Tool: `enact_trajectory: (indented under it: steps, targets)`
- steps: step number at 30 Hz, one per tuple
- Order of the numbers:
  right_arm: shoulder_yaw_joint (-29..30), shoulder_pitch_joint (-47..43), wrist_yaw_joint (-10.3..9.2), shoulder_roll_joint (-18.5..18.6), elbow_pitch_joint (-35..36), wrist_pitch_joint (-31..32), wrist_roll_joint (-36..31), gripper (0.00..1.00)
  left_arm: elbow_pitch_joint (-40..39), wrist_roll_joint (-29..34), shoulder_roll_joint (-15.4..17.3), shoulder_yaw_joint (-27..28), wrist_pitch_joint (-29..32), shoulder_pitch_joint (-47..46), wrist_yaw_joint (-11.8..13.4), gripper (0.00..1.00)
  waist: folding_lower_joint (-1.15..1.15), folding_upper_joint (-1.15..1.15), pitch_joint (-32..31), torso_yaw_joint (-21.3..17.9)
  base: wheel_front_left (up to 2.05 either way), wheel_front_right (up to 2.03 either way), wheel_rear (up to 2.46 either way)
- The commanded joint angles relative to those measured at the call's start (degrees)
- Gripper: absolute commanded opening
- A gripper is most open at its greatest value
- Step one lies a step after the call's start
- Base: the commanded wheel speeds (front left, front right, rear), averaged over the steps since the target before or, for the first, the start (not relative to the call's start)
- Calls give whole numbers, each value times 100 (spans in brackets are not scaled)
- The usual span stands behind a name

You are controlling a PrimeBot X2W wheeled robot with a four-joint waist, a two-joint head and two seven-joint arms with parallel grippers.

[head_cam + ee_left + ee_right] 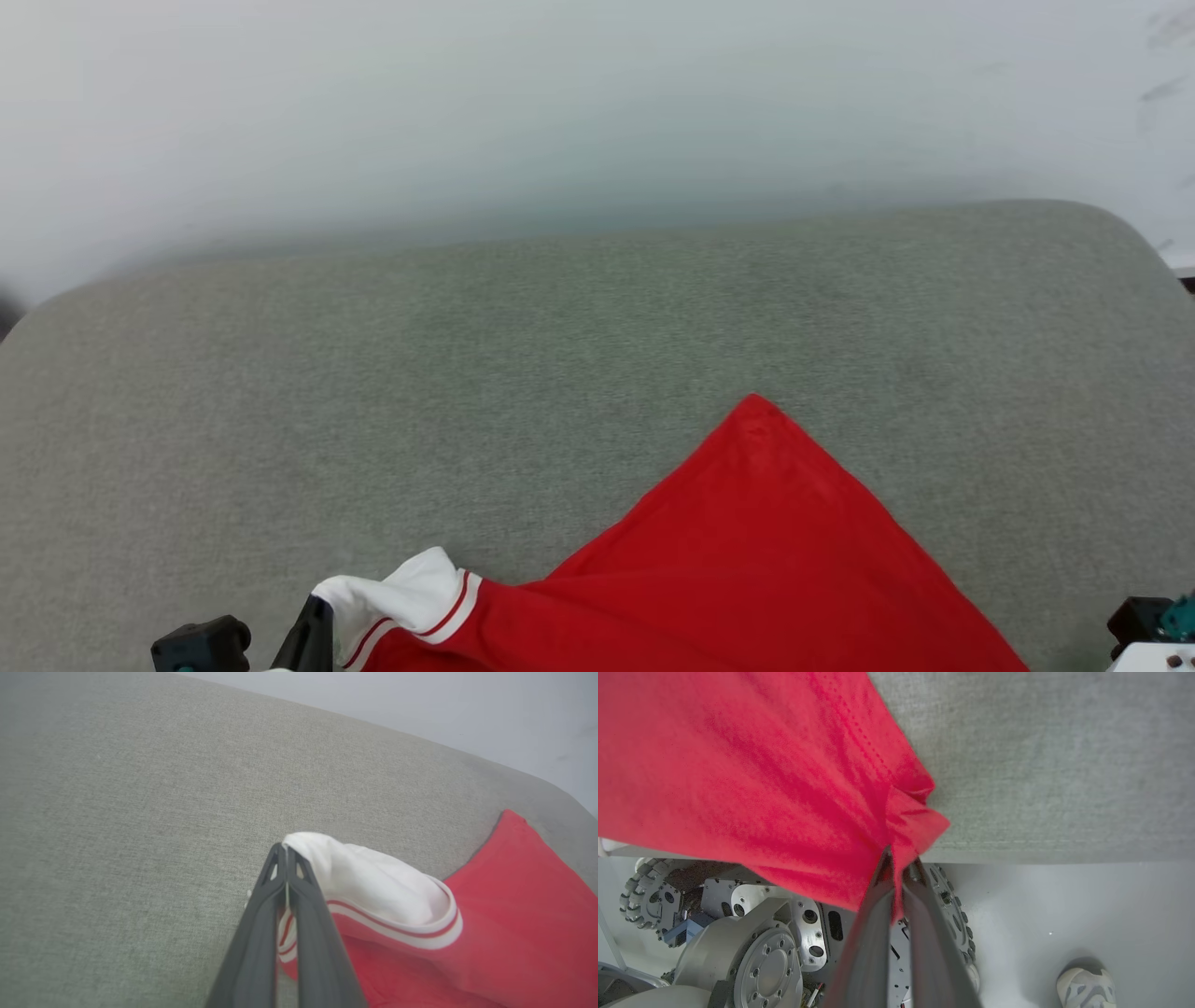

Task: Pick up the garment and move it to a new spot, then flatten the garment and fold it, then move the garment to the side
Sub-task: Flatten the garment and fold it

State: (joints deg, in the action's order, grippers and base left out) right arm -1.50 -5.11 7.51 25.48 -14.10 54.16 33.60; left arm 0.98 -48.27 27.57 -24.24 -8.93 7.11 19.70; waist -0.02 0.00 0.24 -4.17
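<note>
Now mid-move: left gripper (286, 858) clamps garment (747, 541) sleeve, right gripper (899, 863) clamps hem; next, likely spread flat on surface (467, 373).

Quick count: one garment (747, 560) with one white sleeve (373, 882) showing, two end effectors (left end effector (286, 851), right end effector (899, 858)), one grey desk (560, 327), one pale shoe (1085, 987), and two studded wheels (640, 896).
</note>
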Motion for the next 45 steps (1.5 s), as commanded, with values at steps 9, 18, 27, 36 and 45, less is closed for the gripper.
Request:
enact_trajectory:
  steps: [9, 18, 27, 36, 45]
  targets:
    - [504, 219, -3, -467, 632, -1942, -508, 100, -52, 42, 26, 23, -22, -191, 32, 0, 2, 0, 203, -218, 0, 0, 0]
    - [190, 1474, -3, -583, 357, -3466, -355, 100, -327, 355, -43, -93, -103, -878, -2, 0, 2, 0, 955, 87, 0, 0, 0]
    - [-570, 3079, -3, -83, 33, -1577, 213, 100, -701, 791, -238, -433, -98, -1726, -94, 0, 2, 0, 1737, 767, 0, 0, 0]
    - [-1115, 3844, -3, -37, -128, -13, 311, 100, -653, 981, -492, -699, -138, -2247, -235, 0, 2, 0, 2251, 1223, 0, 0, 0]
    - [-1689, 3716, -1, -35, -555, 695, 567, 0, -329, 912, -650, -768, -240, -2320, -345, 0, 2, 0, 2268, 1371, 0, 0, 0]
